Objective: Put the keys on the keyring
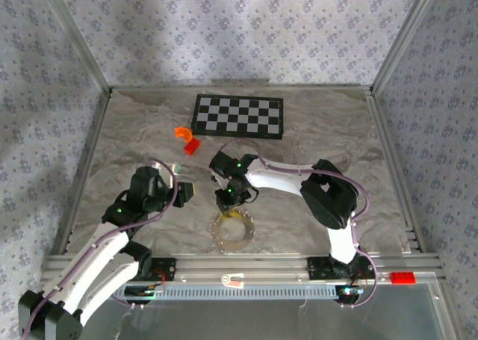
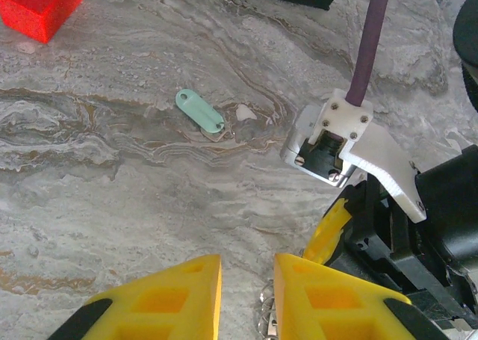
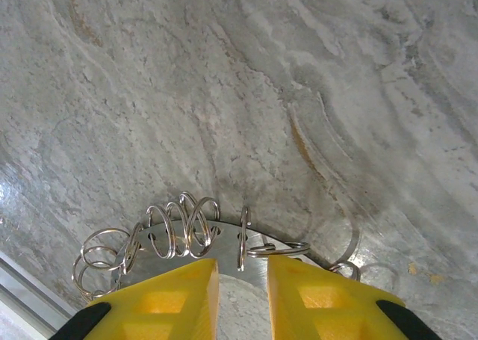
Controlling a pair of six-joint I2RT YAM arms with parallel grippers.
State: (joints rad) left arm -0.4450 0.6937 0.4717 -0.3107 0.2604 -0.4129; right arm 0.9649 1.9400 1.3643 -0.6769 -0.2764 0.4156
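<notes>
The key [image 2: 199, 111] is a tiny pale teal flat tag lying on the marble table, ahead and left of my left gripper [image 2: 247, 295]; from above the key [image 1: 178, 167] is a faint speck beside my left gripper [image 1: 184, 191]. The left fingers stand a little apart with nothing clamped. The keyring [image 1: 231, 232] is a silvery flat loop carrying several small wire rings, near the front middle. My right gripper [image 1: 226, 199] hovers over its far edge. In the right wrist view the keyring [image 3: 172, 232] runs under my right gripper [image 3: 243, 295], whose jaws are slightly apart around one upright wire ring.
A red block [image 1: 192, 146] and an orange curved piece [image 1: 181, 132] lie behind the left gripper, in front of the checkerboard [image 1: 239, 116]. My right gripper's yellow finger [image 2: 328, 232] is close on the left gripper's right. A red piece [image 1: 402, 277] sits on the front rail.
</notes>
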